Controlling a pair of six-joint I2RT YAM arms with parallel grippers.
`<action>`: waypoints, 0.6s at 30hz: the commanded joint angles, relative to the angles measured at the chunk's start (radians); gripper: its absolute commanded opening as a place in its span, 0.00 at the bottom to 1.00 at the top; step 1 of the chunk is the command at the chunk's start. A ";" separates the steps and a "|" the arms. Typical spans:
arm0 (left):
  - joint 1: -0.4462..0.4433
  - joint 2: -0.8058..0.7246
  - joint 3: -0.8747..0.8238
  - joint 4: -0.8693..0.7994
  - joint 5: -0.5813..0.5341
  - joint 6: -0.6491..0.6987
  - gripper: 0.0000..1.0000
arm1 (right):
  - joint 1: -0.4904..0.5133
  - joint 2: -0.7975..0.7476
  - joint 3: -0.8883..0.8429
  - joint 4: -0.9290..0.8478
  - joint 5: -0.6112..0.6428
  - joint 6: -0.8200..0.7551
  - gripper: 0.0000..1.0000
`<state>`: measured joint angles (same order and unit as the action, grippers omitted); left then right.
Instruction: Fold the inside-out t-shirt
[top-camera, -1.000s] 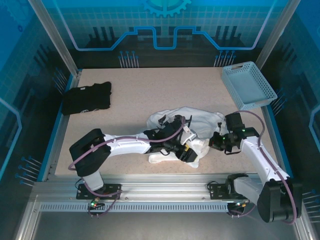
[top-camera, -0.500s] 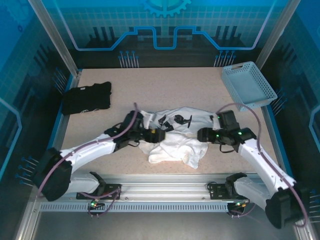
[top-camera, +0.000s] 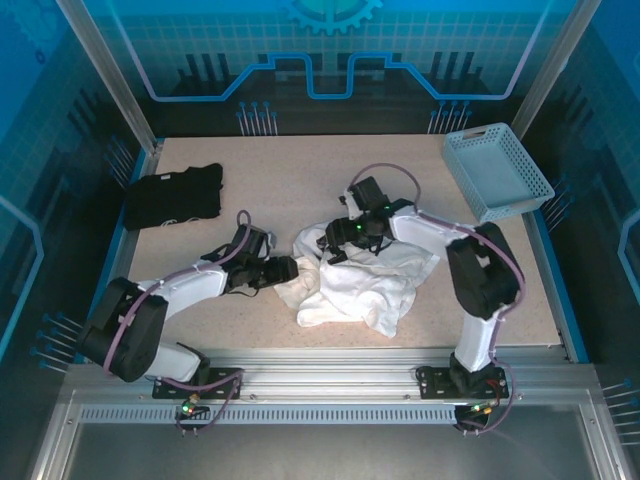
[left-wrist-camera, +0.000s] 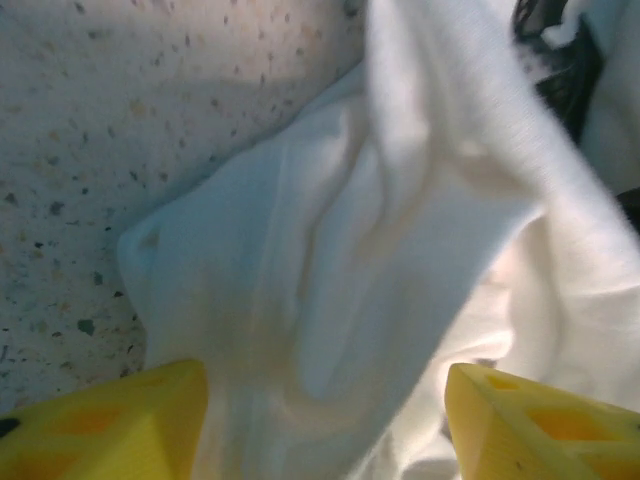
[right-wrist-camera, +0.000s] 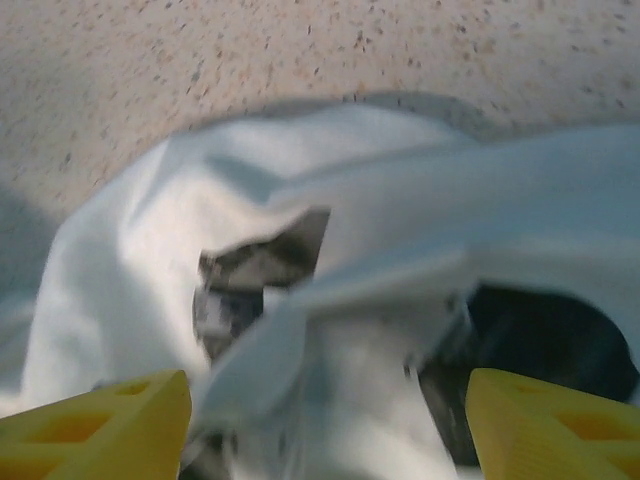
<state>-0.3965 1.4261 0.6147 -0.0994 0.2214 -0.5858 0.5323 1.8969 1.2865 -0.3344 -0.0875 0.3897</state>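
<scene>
Right tool (top-camera: 337, 242) now opened, moved onto t-shirt (top-camera: 365, 290)

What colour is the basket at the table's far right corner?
The basket is pale blue, clearest in the top external view.

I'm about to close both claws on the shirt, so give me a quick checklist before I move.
1. Left claw open over cloth: ok.
2. Right claw open over cloth: ok.
3. Large white cloth t-shirt lying flat: not ok, crumpled.
4. Which hem or sleeve each claw faces: cannot tell.
5. Black folded garment and pale blue plastic basket apart from the shirt: ok.
</scene>
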 joint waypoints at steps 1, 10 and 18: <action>0.002 0.041 -0.020 0.093 0.057 -0.037 0.53 | 0.015 0.108 0.122 -0.064 0.083 0.015 0.71; 0.003 0.074 -0.050 0.215 0.055 -0.056 0.05 | 0.017 0.177 0.218 -0.039 0.078 -0.006 0.15; 0.044 -0.199 0.113 0.198 -0.051 0.040 0.00 | -0.063 -0.194 0.267 0.066 0.020 -0.158 0.00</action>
<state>-0.3698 1.3628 0.6258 0.0547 0.2256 -0.6125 0.5133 1.9156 1.4944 -0.3733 -0.0200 0.3099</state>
